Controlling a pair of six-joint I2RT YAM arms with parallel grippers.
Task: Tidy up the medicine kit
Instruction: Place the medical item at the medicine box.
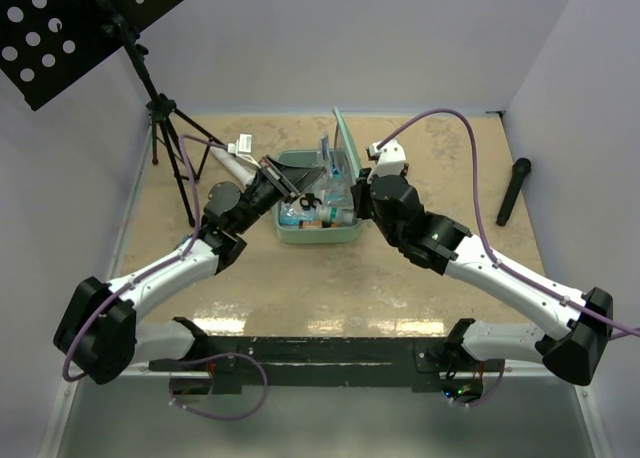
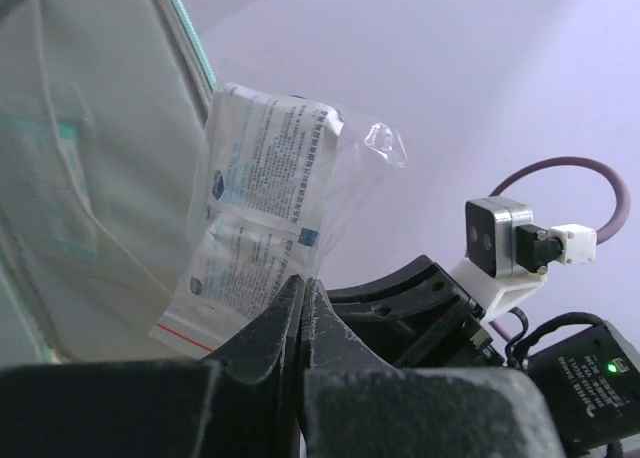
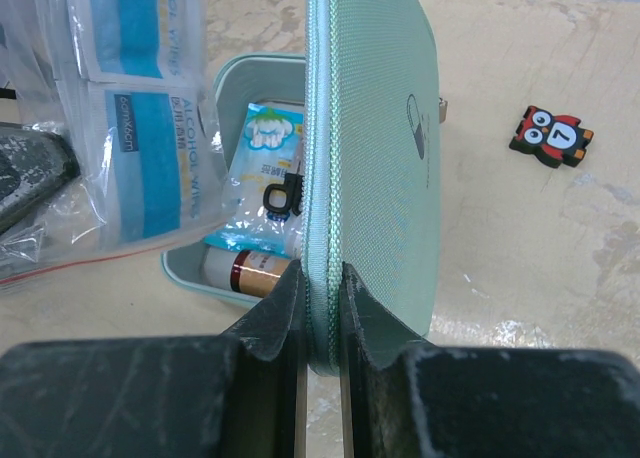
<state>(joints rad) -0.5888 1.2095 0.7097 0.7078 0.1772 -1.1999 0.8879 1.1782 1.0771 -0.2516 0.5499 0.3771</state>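
While the tripod (image 1: 165, 128) crowds the far left edge of the table (image 1: 300, 278), hard by the left wall, a white-and-grey cylinder (image 1: 230, 156) lies just right of its legs, near the left wrist. The left gripper (image 2: 302, 283) is clenched tight on the bottom edge of a clear zip bag (image 2: 265, 218) of alcohol-wipe packets. It holds the bag upright over the open case, close to the inner face of the raised lid.

The medicine kit (image 1: 318, 234) sits at mid-table toward the far side, between the two grippers. Its base already holds a packet (image 3: 268, 138), small scissors (image 3: 283, 193) and a bottle (image 3: 245, 271). Its lid (image 3: 375, 148) stands upright along the right side of the base. The right gripper (image 3: 320, 273) is grasping the lid's zipped rim, one finger on each face.

A stretch of bare tabletop runs from the kit's near edge to the arm bases. Right of the lid, a small black-and-red gadget (image 3: 552, 135) lies well apart on the table. Farther right, a black stick (image 1: 513, 190) lies near the right wall, with bare tabletop between it and the right arm.
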